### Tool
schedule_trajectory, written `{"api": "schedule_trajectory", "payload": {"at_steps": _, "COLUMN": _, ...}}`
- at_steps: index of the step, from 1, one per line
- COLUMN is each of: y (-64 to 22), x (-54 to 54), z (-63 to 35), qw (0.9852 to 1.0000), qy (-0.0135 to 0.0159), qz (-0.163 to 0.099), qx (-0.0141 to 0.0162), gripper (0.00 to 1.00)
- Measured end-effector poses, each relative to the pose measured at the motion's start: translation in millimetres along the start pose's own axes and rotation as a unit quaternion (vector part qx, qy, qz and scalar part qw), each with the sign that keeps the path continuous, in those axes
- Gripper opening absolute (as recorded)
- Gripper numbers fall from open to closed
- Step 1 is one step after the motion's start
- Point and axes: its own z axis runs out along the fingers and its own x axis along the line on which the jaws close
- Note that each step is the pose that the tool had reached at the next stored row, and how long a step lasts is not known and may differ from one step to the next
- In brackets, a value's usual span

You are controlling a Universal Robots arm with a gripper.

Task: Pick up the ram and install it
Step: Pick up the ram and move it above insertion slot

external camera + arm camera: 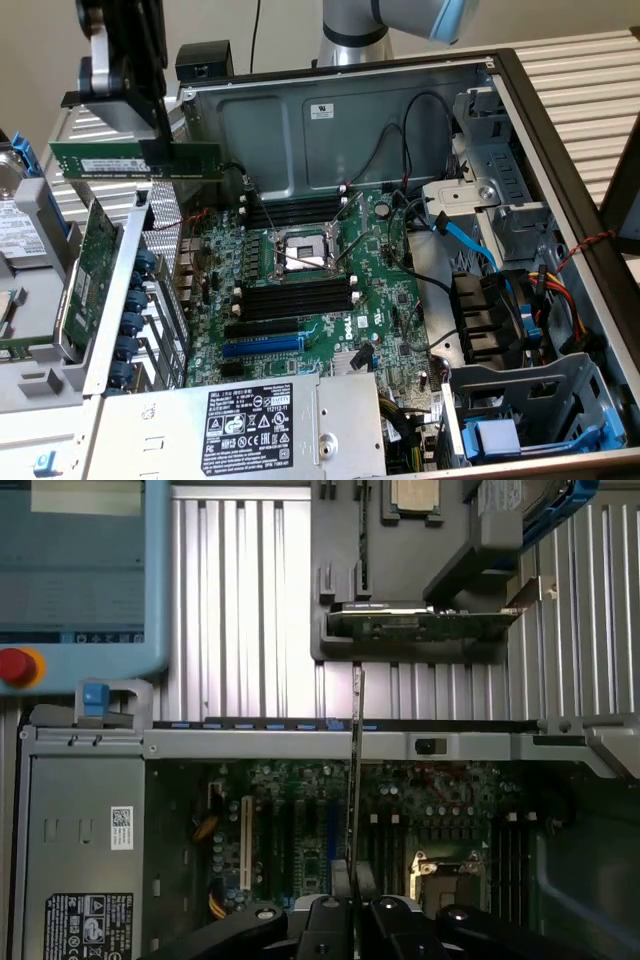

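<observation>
The black gripper (152, 140) (352, 908) is pinched nearly closed on the ram (100, 160) (355, 780), a long, thin green board with a white label strip. It holds the ram level, on its long edge, above the grey sheet-metal case (330, 110), over the side at the exterior view's left. Below lies one glossy green motherboard (385, 300) with one square, metal-framed socket (300, 250). What look like eight long black slots (295, 298) with white end clips flank the socket, four on each side. The case sits on a ribbed aluminium bench (240, 600).
</observation>
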Motion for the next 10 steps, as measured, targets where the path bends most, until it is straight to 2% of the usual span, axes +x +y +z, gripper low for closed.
{"api": "schedule_trajectory", "payload": {"at_steps": 5, "y": -2.4, "x": -0.1, "z": -0.1, "qw": 1.0, "qy": 0.0, "qz": 0.0, "qx": 0.0, "gripper": 0.14}}
{"api": "schedule_trajectory", "payload": {"at_steps": 7, "y": -10.2, "x": -0.4, "z": -0.5, "qw": 1.0, "qy": 0.0001, "qz": -0.001, "qx": -0.0001, "gripper": 0.14}}
{"api": "schedule_trajectory", "payload": {"at_steps": 10, "y": -22.0, "x": -0.9, "z": -0.8, "qw": 1.0, "qy": 0.0, "qz": -0.001, "qx": 0.0014, "gripper": 0.14}}
